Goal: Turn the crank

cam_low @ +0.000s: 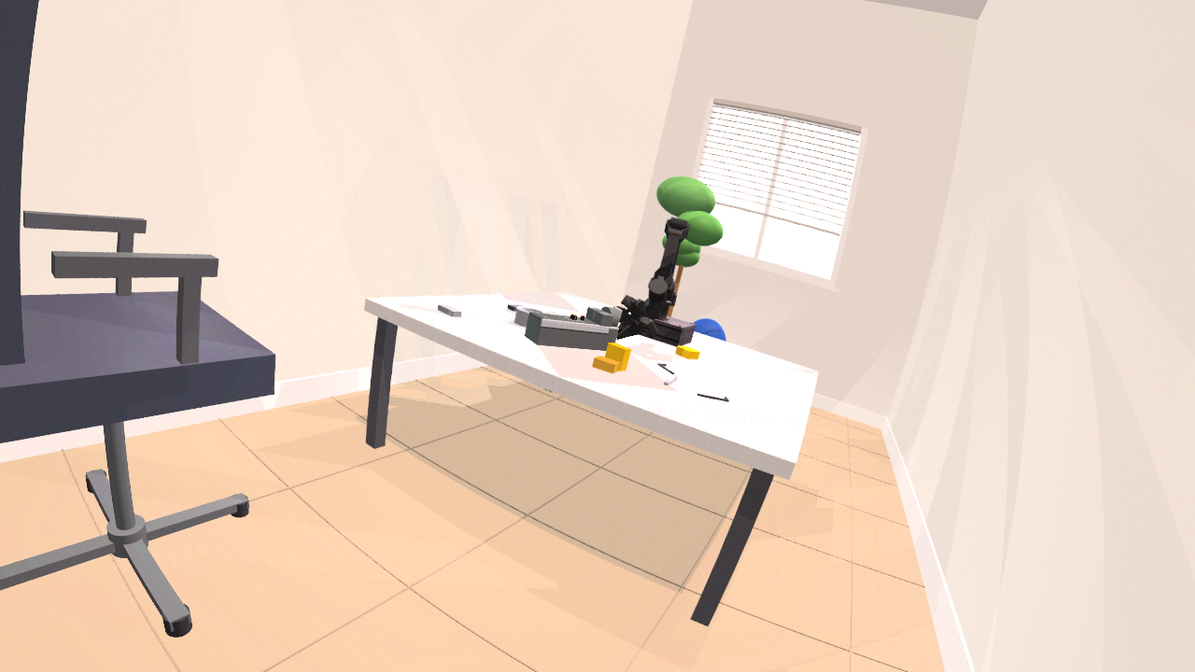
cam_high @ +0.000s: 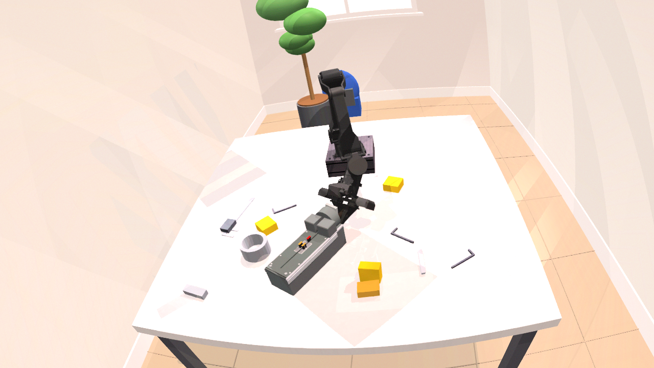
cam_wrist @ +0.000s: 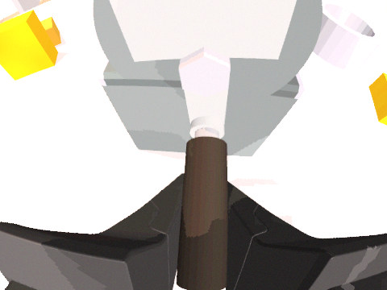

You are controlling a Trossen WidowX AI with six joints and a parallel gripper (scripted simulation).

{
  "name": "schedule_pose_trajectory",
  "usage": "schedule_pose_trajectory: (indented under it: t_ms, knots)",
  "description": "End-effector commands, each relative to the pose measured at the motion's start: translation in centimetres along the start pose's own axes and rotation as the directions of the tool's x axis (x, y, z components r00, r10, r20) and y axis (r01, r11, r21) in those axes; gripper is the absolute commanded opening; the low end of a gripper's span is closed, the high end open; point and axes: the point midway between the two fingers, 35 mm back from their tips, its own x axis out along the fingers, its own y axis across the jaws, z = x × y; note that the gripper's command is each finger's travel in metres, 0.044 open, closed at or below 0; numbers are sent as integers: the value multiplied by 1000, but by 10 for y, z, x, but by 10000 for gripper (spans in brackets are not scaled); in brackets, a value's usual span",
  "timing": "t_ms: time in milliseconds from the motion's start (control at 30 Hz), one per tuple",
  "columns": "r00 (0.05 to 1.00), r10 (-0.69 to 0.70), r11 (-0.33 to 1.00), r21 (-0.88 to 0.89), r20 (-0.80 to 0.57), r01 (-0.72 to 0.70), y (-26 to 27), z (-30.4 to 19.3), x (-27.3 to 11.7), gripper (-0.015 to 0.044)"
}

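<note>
The grey machine (cam_high: 315, 265) (cam_low: 569, 332) (cam_wrist: 161, 117) lies on the table, a long box with a slotted top. Its crank arm (cam_wrist: 206, 93) is pale and shows in the wrist view, running down to a brown cylindrical handle (cam_wrist: 206, 169). My gripper (cam_wrist: 200, 182) (cam_high: 344, 216) is shut on this handle, one finger on each side. The slide's red pointer (cam_high: 308, 238) (cam_low: 582, 317) stands off the brass marks (cam_high: 302, 245) (cam_low: 573, 316), displaced toward the crank end. The marks are small in the top and exterior views and hidden in the wrist view.
A grey ring (cam_high: 255, 247) (cam_wrist: 339, 44) and a yellow block (cam_high: 266, 225) stand left of the machine. Two more yellow blocks (cam_high: 370, 271) (cam_high: 368, 289) stand right of it, another (cam_high: 393, 184) near the arm's base. Hex keys (cam_high: 402, 235) (cam_high: 462, 259) lie at the right.
</note>
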Motion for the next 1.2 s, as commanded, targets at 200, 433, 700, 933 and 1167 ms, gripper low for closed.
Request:
schedule_pose_trajectory:
  t_ms: [200,433,700,933,1167]
  knots:
    - [1000,-20,1000,1,2,20,-13,2,-2,0]
    - [1000,-21,1000,1,2,21,-18,5,-6,0]
    - [1000,-21,1000,1,3,21,-24,11,-12,0]
    - [1000,-21,1000,0,3,21,-27,18,-19,0]
    - [1000,-21,1000,1,3,21,-27,26,-27,0]
